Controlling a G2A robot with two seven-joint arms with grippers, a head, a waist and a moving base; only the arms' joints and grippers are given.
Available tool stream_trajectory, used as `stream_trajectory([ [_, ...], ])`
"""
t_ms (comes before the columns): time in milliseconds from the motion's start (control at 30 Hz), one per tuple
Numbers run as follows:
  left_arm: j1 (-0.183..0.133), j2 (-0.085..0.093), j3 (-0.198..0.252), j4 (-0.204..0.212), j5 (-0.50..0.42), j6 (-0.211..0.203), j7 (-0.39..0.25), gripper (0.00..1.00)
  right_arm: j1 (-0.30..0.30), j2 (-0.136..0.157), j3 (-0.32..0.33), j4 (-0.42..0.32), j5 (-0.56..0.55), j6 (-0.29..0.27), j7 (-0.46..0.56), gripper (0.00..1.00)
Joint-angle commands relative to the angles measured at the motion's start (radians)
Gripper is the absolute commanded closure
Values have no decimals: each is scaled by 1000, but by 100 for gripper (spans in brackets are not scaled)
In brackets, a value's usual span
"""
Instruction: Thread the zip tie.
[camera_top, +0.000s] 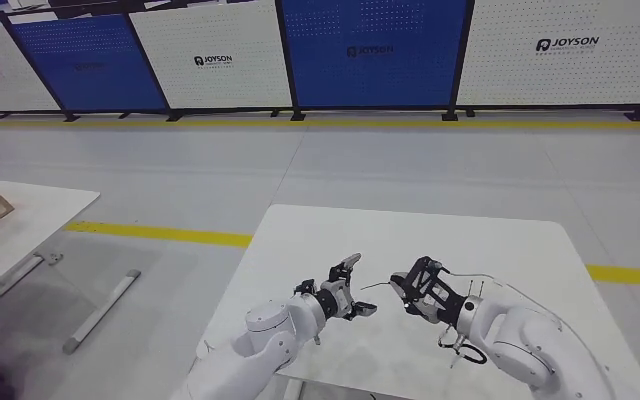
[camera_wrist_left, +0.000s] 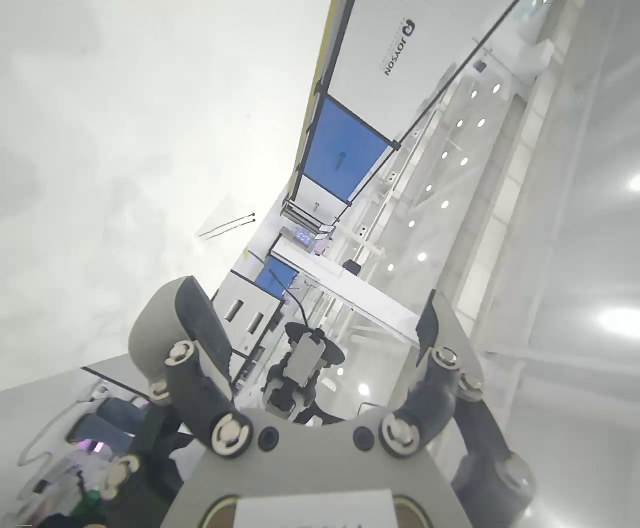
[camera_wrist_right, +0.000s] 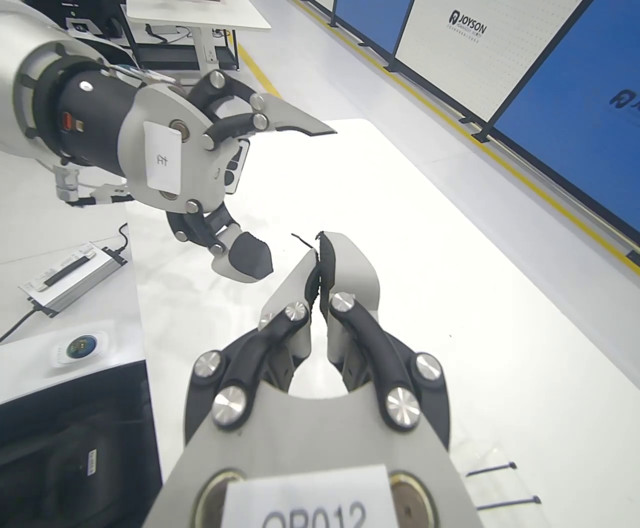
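My right gripper (camera_wrist_right: 318, 262) is clenched on a thin black zip tie (camera_wrist_right: 302, 240), its short tip poking out, above the white table (camera_top: 420, 240) toward its near edge. My left gripper (camera_wrist_right: 290, 197) hangs just beside the tip, released and spread wide. Two spare zip ties (camera_wrist_right: 492, 470) lie flat on the table.

Black: zip tie (camera_wrist_right: 303, 240), spare zip ties (camera_wrist_right: 513, 466). Plain white: table (camera_top: 480, 240). Silver-grey with black pads (camera_wrist_right: 250, 257): left gripper (camera_top: 358, 287), right gripper (camera_wrist_right: 319, 250). Blue and white, finely dotted: panels (camera_top: 372, 50), 12 o'clock. Yellow: floor stripe (camera_top: 160, 233), 9 o'clock.
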Motion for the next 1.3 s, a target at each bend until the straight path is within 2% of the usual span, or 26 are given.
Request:
stream_trajectory([
  [0,-5,0,3,5,4,-1,15,0,0,0,0,0,0,0,0,100],
  [167,-2,0,6,5,5,-1,8,0,0,0,0,0,0,0,0,100],
  [300,18,3,6,-11,3,-1,-71,0,0,0,0,0,0,0,0,100],
  [367,25,6,-1,-13,-11,-1,-84,0,0,0,0,0,0,0,0,100],
  [400,25,7,-4,-13,-23,-1,-81,3,0,0,0,0,0,0,0,100],
  [433,23,7,-6,-13,-33,-1,-73,30,0,0,0,0,0,0,0,100],
  [500,15,7,-6,-14,-57,-1,-51,41,0,0,0,0,0,0,0,100],
  [533,12,8,-1,-13,-61,-1,-50,55,0,0,0,0,0,0,0,100],
  [600,4,10,6,-8,-71,-1,-46,57,0,0,0,0,0,0,0,100],
  [733,-11,13,18,-2,-52,-1,-34,72,0,0,0,0,0,0,0,100],
  [833,-15,12,32,3,-49,-1,-34,73,0,0,0,0,0,0,0,100],
  [1100,-33,13,64,18,-27,-1,-41,68,0,0,0,0,0,0,0,100],
  [1267,-42,11,71,25,-34,-1,-37,77,0,0,0,0,0,0,0,100],
])
